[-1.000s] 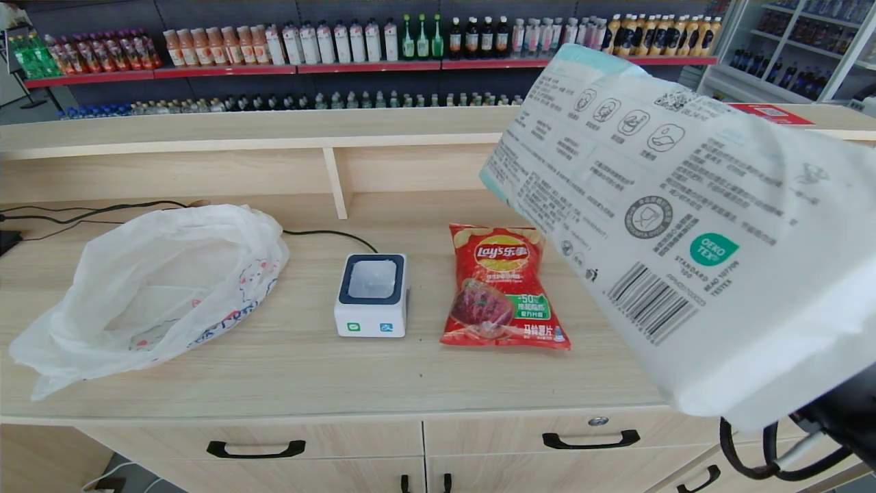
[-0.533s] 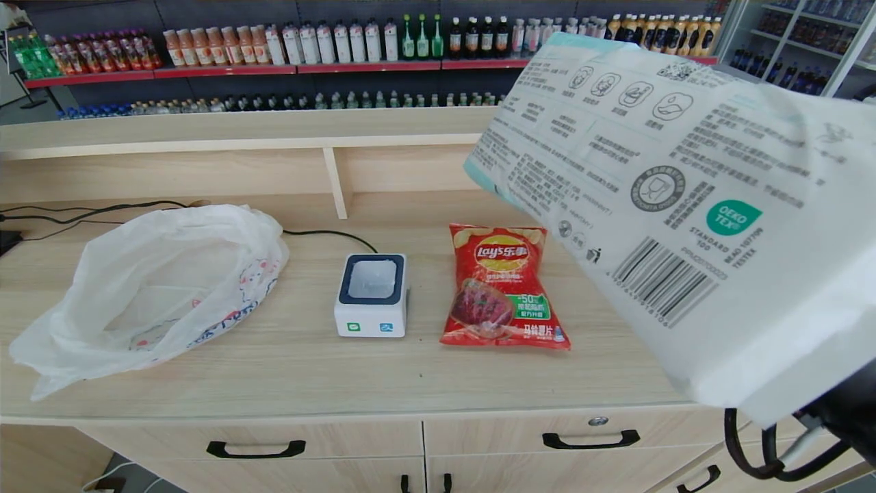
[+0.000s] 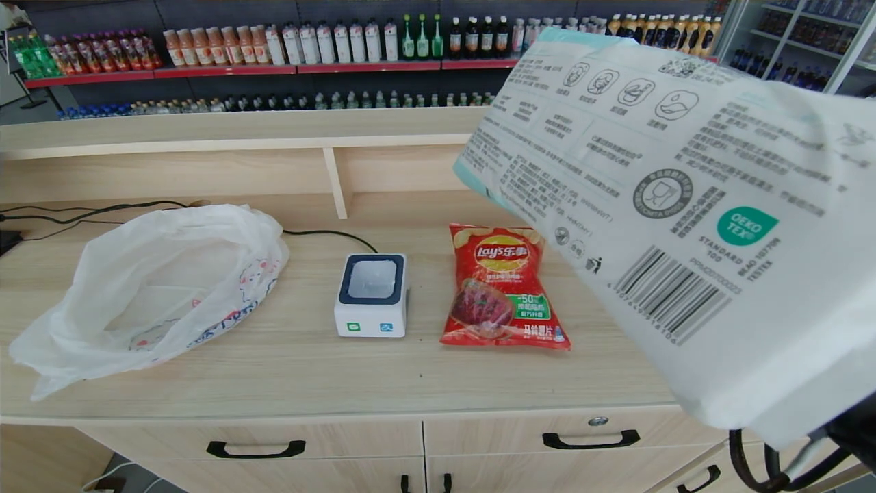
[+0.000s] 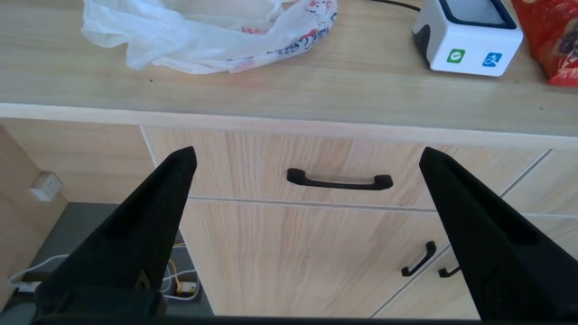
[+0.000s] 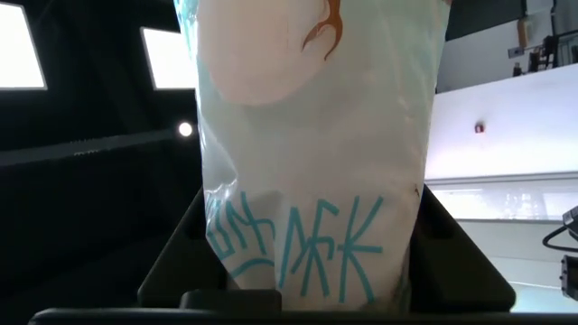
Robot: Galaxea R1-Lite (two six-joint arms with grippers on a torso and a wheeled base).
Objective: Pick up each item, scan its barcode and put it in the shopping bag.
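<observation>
Left wrist view: the left end effector [image 4: 307, 158] hangs off the front edge of the bench [image 3: 308, 370], level with a drawer handle [image 4: 340, 180]. Its fingers are spread wide and carry nothing.

Head view, left to right: a white shopping bag [image 3: 150, 287] lies slumped at the left end of the bench, mouth open. A white scanner [image 3: 371, 294] stands near the middle, window facing up. A red chip bag [image 3: 503, 287] lies flat just beside the scanner, apart from it. A large white soft pack [image 3: 684, 226] is held tilted in the air over the right end of the bench, and its barcode [image 3: 667, 294] is turned toward the head camera.

Right wrist view: the right end effector [image 5: 312, 262] is clamped on the pack's lower end, one finger on each side.
</observation>
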